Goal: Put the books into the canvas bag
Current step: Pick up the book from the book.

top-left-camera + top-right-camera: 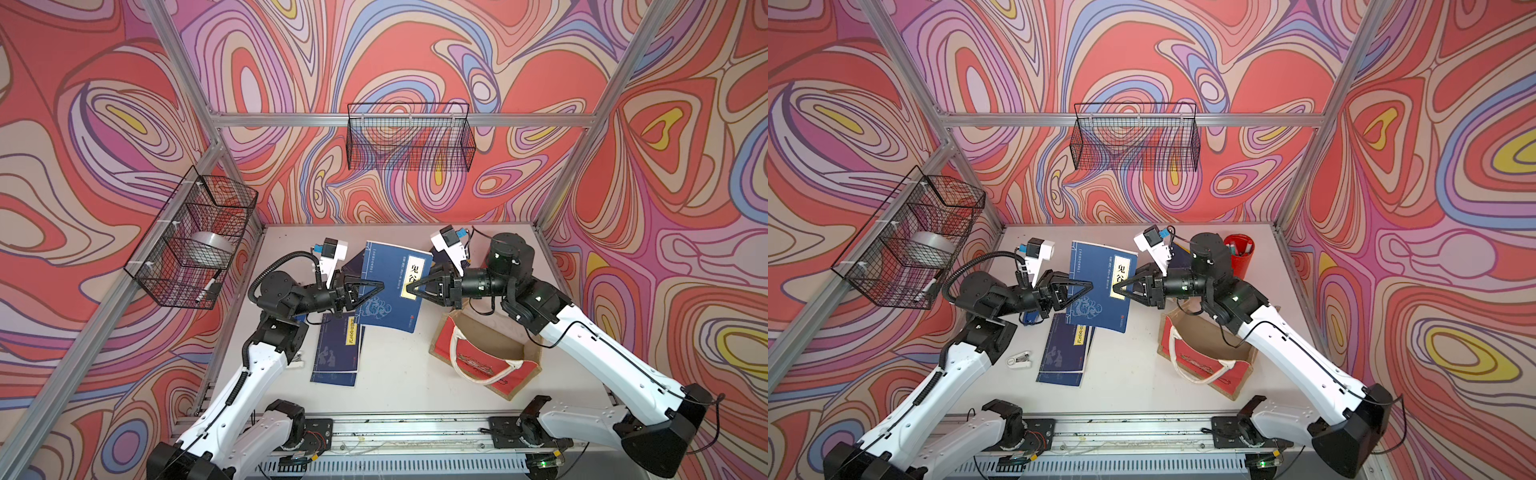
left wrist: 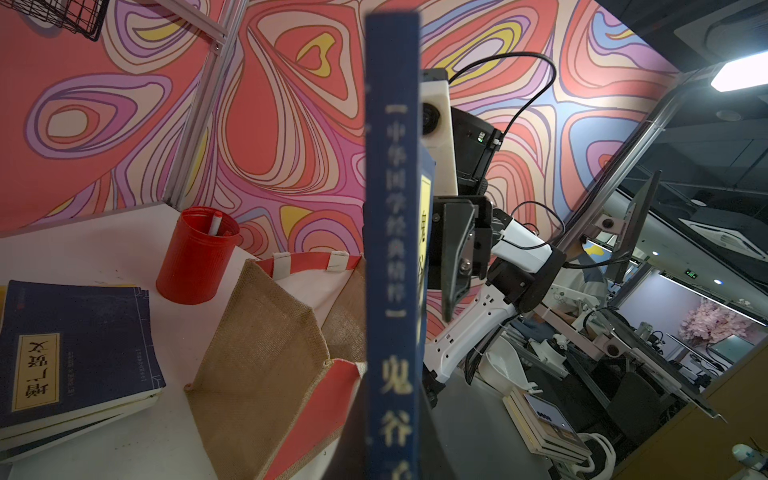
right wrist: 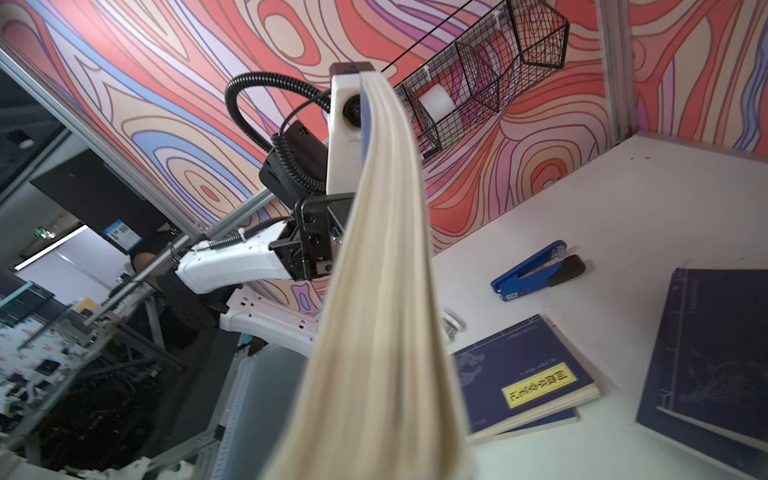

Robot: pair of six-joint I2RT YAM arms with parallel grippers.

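Note:
A navy book [image 1: 390, 286] [image 1: 1100, 286] with a yellow label hangs above the table between both arms. My left gripper [image 1: 380, 286] [image 1: 1091, 284] is shut on its spine side; the spine [image 2: 392, 208] runs straight between the jaws. My right gripper [image 1: 411, 291] [image 1: 1115, 289] is closing on the opposite edge, at the label, and the cream page edge [image 3: 382, 291] fills that wrist view. Two more books [image 1: 336, 353] [image 1: 1065, 349] lie stacked on the table below, and another book [image 3: 706, 353] lies beside them. The canvas bag [image 1: 486, 353] [image 1: 1208, 357] [image 2: 266, 353] stands open under the right arm.
A red pen cup [image 1: 1239, 253] [image 2: 195, 257] stands at the back right behind the right arm. A blue stapler [image 3: 536, 270] and a white staple remover [image 1: 1019, 359] lie near the left arm. Wire baskets hang on the left wall [image 1: 195, 241] and back wall [image 1: 409, 137].

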